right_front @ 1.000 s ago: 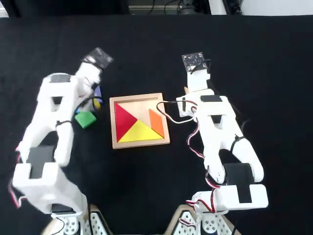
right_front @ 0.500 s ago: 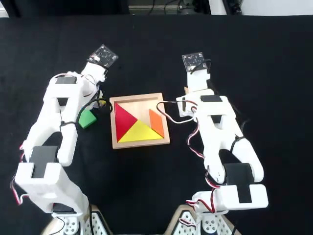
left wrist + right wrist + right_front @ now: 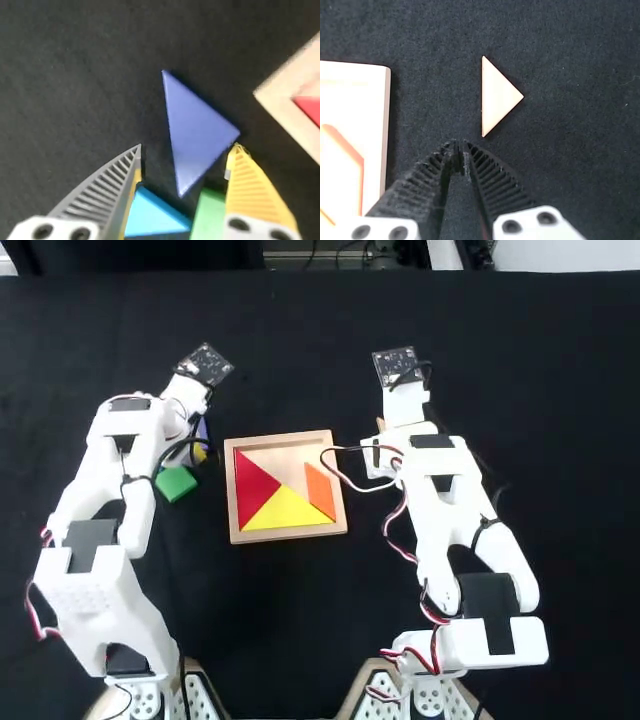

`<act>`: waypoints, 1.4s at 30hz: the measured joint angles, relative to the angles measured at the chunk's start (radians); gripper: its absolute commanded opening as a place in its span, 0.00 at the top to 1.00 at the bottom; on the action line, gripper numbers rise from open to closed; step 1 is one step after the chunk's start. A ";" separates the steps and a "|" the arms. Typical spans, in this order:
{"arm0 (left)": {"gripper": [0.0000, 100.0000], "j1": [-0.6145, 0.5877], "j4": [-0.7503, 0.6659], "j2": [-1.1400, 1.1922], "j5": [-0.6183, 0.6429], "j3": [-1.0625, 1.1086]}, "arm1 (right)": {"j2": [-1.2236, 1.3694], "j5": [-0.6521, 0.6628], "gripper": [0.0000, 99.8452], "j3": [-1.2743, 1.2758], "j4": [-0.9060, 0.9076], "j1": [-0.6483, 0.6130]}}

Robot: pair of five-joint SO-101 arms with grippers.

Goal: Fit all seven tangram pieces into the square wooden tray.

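1 change: left tool [image 3: 186, 148] shifted slightly.

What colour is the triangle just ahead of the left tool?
Blue; the triangle shows best in the left wrist view.

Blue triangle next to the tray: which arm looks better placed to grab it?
Probably left: the left gripper, open, sits over the blue triangle, fingers either side of its tip. The right gripper is shut, by a pale triangle.

Table [image 3: 300, 340] covered in plain black, tray [image 3: 288, 532] left as pale wood, red triangle [image 3: 250, 485], yellow triangle [image 3: 287, 512], orange piece [image 3: 320, 490], green piece [image 3: 176, 483], blue triangle [image 3: 195, 130], cream triangle [image 3: 496, 96]
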 measured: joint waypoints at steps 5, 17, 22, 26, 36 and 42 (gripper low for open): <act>0.73 0.000 -0.051 0.084 0.054 -0.072 | 0.000 0.000 0.99 0.000 0.000 0.000; 0.73 0.037 -0.028 0.130 0.242 -0.195 | 0.000 0.000 0.99 0.000 0.000 0.000; 0.73 0.035 -0.066 0.132 0.310 -0.195 | 0.000 0.000 0.99 0.000 0.000 0.000; 0.73 -0.003 -0.120 0.160 0.321 -0.196 | 0.000 0.000 0.99 0.000 0.000 0.000; 0.73 -0.078 -0.123 0.244 0.322 -0.311 | 0.000 0.000 0.99 0.000 0.000 0.000; 0.73 -0.109 -0.043 0.229 0.327 -0.351 | 0.000 0.000 0.99 0.000 0.000 0.000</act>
